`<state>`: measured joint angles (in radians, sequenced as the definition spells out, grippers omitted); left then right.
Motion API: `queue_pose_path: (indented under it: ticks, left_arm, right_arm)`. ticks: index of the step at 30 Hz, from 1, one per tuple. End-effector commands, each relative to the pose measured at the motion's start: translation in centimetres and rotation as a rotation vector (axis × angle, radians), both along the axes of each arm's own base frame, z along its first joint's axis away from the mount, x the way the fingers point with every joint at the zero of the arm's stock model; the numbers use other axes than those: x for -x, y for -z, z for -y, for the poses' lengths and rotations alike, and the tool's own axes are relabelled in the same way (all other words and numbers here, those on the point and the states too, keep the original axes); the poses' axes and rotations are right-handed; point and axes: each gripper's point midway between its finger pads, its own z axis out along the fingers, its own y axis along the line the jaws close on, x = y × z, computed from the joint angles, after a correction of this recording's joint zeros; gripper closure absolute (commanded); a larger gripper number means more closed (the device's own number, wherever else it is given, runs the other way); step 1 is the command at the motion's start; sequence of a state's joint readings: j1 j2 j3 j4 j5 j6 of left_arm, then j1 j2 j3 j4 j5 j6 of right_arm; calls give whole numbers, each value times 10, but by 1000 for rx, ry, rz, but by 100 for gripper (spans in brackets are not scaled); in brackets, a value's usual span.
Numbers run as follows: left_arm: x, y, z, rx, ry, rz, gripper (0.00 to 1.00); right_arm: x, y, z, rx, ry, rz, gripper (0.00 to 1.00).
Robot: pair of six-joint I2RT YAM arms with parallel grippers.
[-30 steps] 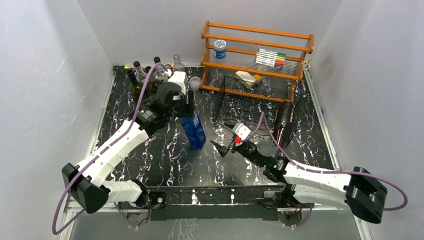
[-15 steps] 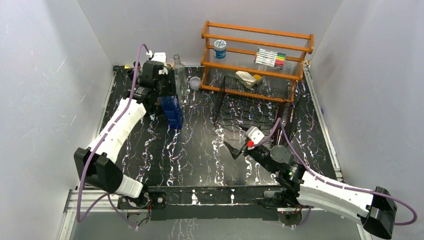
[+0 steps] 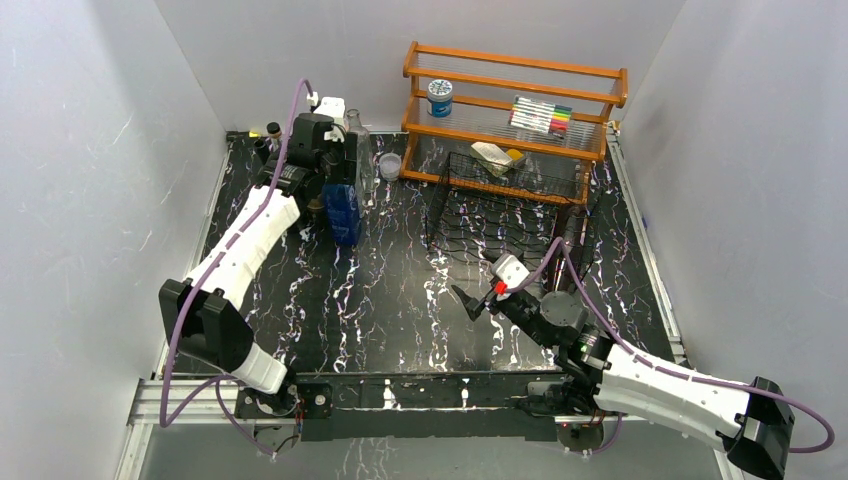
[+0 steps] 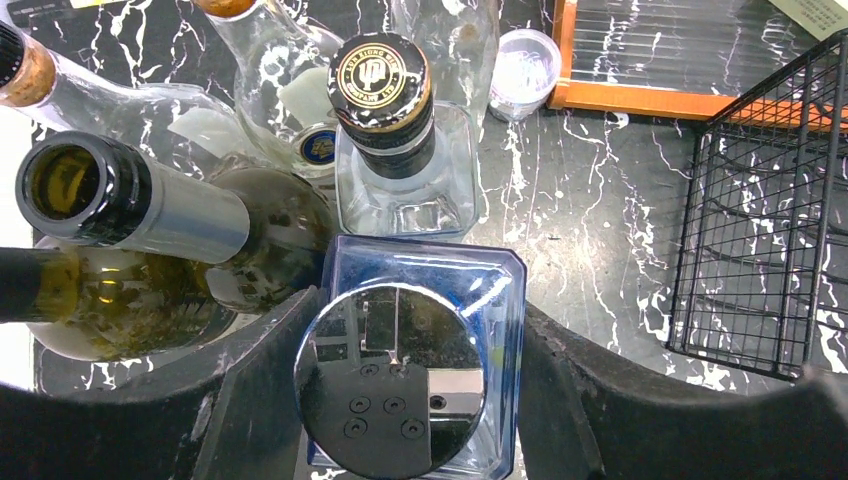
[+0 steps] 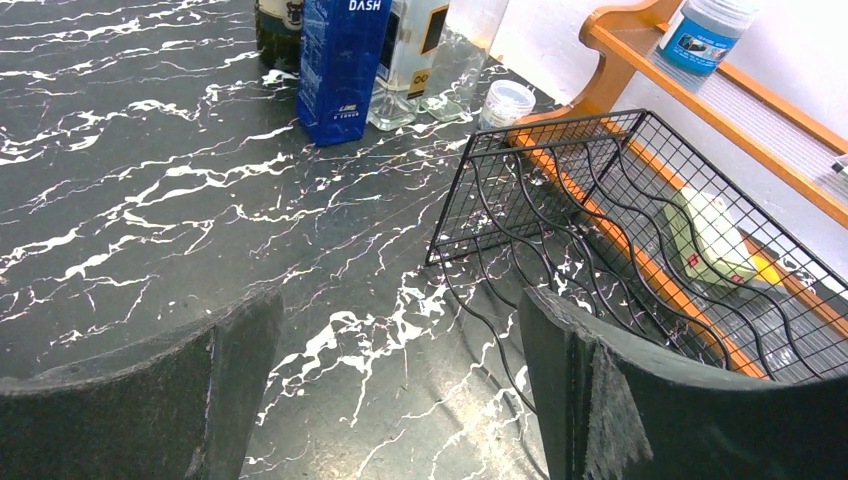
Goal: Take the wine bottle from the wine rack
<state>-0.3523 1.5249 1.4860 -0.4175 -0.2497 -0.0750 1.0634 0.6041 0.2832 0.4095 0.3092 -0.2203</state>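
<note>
The wine bottle [image 3: 342, 208] is a blue square glass bottle with a mirror-like round cap. It stands upright at the back left, and it also shows in the left wrist view [image 4: 500, 290] and the right wrist view [image 5: 340, 70]. My left gripper [image 3: 336, 168] is shut on its top from above, with the fingers [image 4: 570, 400] against both sides. The black wire wine rack [image 3: 505, 215] stands to the right with a dark bottle in its right end; it also shows in the left wrist view [image 4: 770, 230] and the right wrist view [image 5: 620, 210]. My right gripper [image 3: 474, 300] is open and empty just in front of the rack, well above the table [image 5: 400, 390].
Several glass bottles [image 3: 290, 150] crowd the back left corner, touching the blue bottle's far side [image 4: 390, 130]. A small plastic cup [image 3: 389, 165] stands beside them. The orange wooden shelf [image 3: 515, 100] behind the rack holds a jar [image 3: 439, 96] and markers [image 3: 540, 115].
My left arm carried the blue bottle from the table's middle to the back left, upright beside the other bottles. My right gripper moved a little to the right.
</note>
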Motion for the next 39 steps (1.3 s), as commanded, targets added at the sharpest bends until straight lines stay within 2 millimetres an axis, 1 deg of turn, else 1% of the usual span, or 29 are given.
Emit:
queue_pose_path:
  ticks: [1,3,5,6,7,9,10,11,13,14,15,16,17,18,19,21,24,27,28,31,32,35,38,39]
  left_arm:
    - [-16,-57,-4,15,-10,185,84]
    - [-15,-48,-4,4,-10,169,83]
    - [-13,-38,-6,-1,-16,150,77]
    - [-10,-31,-7,-4,-20,135,70]
    - [-8,-28,-8,-2,-25,130,62]
    - [-1,-26,-10,12,-36,129,41]
    - [3,-27,-10,22,-35,129,27]
    - [6,-32,-11,26,-33,134,15]
    - [15,-44,-12,34,-23,141,4]
    - [21,-50,-12,42,-10,141,2]
    - [23,-53,-11,48,-6,136,2]
    - [33,-68,-13,70,-8,152,2]
    - [40,-75,-13,98,-15,160,2]
    - [47,-77,-12,140,-24,163,2]
    - [59,-81,-5,210,7,171,2]
    - [75,-86,7,317,46,186,2]
    - [90,-94,22,439,101,195,2]
    - [102,-88,49,573,204,152,2]
    - [106,-82,57,605,233,132,2]
    - [117,-61,77,668,270,81,2]
    - [123,-54,87,675,292,70,2]
    - [144,-33,124,647,344,63,2]
    - [170,-2,174,651,410,-6,2]
    - [177,4,193,658,448,-15,2]
  right_arm:
    - [-1,-14,-1,-50,6,18,2]
    - [-1,-13,-2,-49,4,14,2]
    - [0,-14,-2,-48,2,13,2]
    - [1,-14,-3,-46,-10,13,2]
    - [3,-13,-6,-42,-28,12,2]
    - [7,-15,-11,-25,-60,0,2]
    - [7,-19,-13,-4,-71,-13,2]
    - [7,-23,-13,10,-65,-30,2]
    - [5,-27,-10,25,-37,-69,2]
    - [1,-34,-6,-3,-1,-90,2]
    - [-6,-44,3,-71,83,-132,2]
    - [-20,-55,20,-144,224,-169,2]
    - [-30,-62,36,-184,342,-199,2]
    - [-34,-66,45,-178,409,-204,2]
    - [-39,-68,54,-144,464,-198,2]
    - [-44,-72,63,-85,532,-178,2]
    - [-51,-80,73,-61,610,-158,2]
    - [-59,-90,78,-45,644,-158,2]
    - [-63,-91,82,-40,664,-159,2]
    - [-83,-92,105,-41,742,-194,2]
    - [-91,-92,112,-52,761,-217,2]
    - [-110,-85,134,-88,810,-315,2]
    - [-117,-79,144,-108,836,-402,2]
    - [-119,-80,145,-112,846,-416,2]
